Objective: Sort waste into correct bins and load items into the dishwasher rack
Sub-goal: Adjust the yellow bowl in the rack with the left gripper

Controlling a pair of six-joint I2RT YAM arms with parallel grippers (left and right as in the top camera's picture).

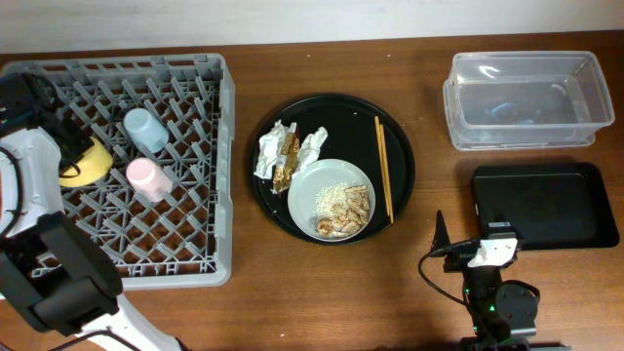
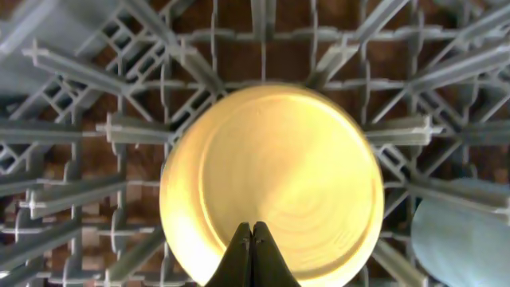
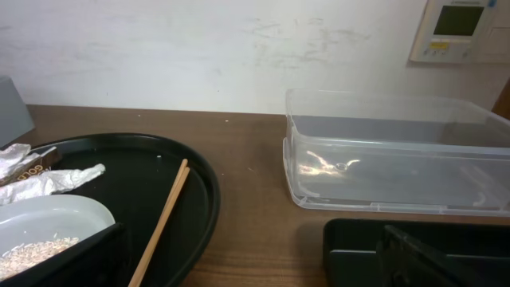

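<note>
The grey dishwasher rack (image 1: 219, 146) at the left holds the light blue cup (image 1: 144, 129), the pink cup (image 1: 148, 178) and the yellow bowl (image 1: 88, 168). My left gripper (image 1: 76, 148) hovers over the bowl. In the left wrist view the bowl (image 2: 271, 183) lies among the pegs, and my left gripper (image 2: 252, 239) is shut with nothing between its fingers. The plate (image 1: 327, 190) with rice and fried pieces, the wrappers (image 1: 288, 151) and the chopsticks (image 1: 384, 168) lie on the round black tray. My right gripper (image 1: 468, 239) stands open near the table's front, holding nothing.
The clear tub (image 1: 526, 97) sits at the back right, and the shallow black tray (image 1: 546, 205) lies in front of it. In the right wrist view the tub (image 3: 398, 151) is ahead, the black tray (image 3: 358, 239) below it, and the round tray (image 3: 203, 183) to the left.
</note>
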